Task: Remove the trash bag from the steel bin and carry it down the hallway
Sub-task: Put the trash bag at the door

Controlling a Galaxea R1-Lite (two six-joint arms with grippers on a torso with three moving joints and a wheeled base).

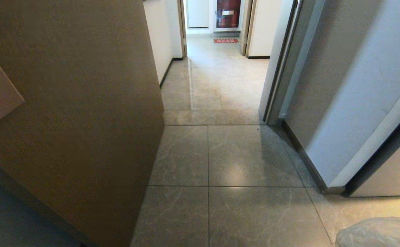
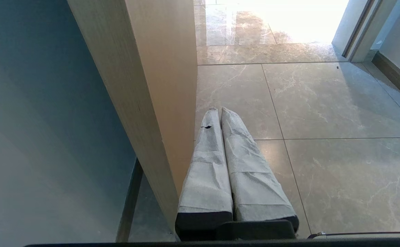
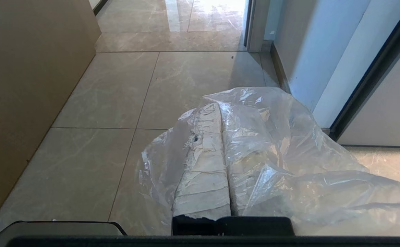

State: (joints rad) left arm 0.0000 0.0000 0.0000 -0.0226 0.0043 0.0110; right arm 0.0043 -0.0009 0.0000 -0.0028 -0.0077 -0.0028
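The trash bag (image 3: 289, 154), thin crinkled translucent plastic, drapes over and around my right gripper (image 3: 219, 104), whose taped fingers are shut on it. A corner of the bag (image 1: 378, 233) shows at the lower right of the head view. My left gripper (image 2: 219, 109) is shut with nothing in it, high over the floor tiles, just beside the edge of a wooden panel (image 2: 145, 103). The hallway (image 1: 217, 85) runs ahead, with grey-beige stone tiles. The steel bin is out of view.
A tall brown wooden panel (image 1: 76, 120) stands close on the left. A pale wall with a dark skirting and door frame (image 1: 340, 103) is on the right. A red mat (image 1: 226, 40) lies at the far end.
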